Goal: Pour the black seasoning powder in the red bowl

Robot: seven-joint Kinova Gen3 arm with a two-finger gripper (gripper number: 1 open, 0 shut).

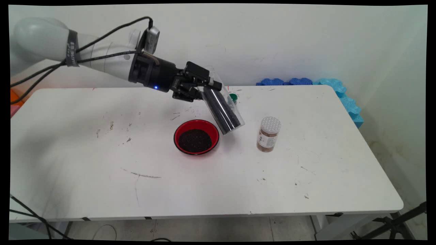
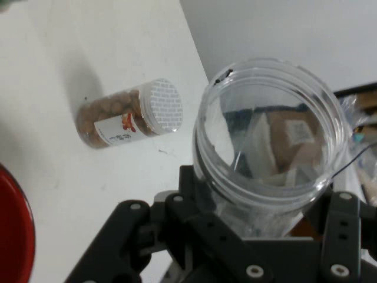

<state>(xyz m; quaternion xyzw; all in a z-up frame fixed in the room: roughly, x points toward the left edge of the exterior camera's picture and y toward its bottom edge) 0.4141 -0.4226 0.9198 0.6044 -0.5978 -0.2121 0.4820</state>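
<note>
We see the black two-finger end effector [image 1: 201,86] clenched around a clear plastic jar [image 1: 223,110] that is partly filled with dark, fine grains. It grips the jar near the open mouth. The jar hangs tilted in the air above the white worktop [image 1: 85,163], with its closed bottom pointing down and to the right, so the dark grains lie along its lower side. In the hand view the round open mouth of the jar [image 2: 268,135] is right of the middle, and the black linkage of the end effector [image 2: 259,247] closes around it from below.

Just below and left of the jar stands a red round bowl [image 1: 196,136] with the same kind of dark grains inside; the jar is not touching it. To the right of the bowl, apart from it, stands upright a small clear bottle with a white cap and brown contents [image 1: 269,133]. Behind the jar, near the far edge of the worktop, we notice a small green lid [image 1: 233,97]. Blue foam pieces [image 1: 340,95] lie against the wall at the far right corner.
</note>
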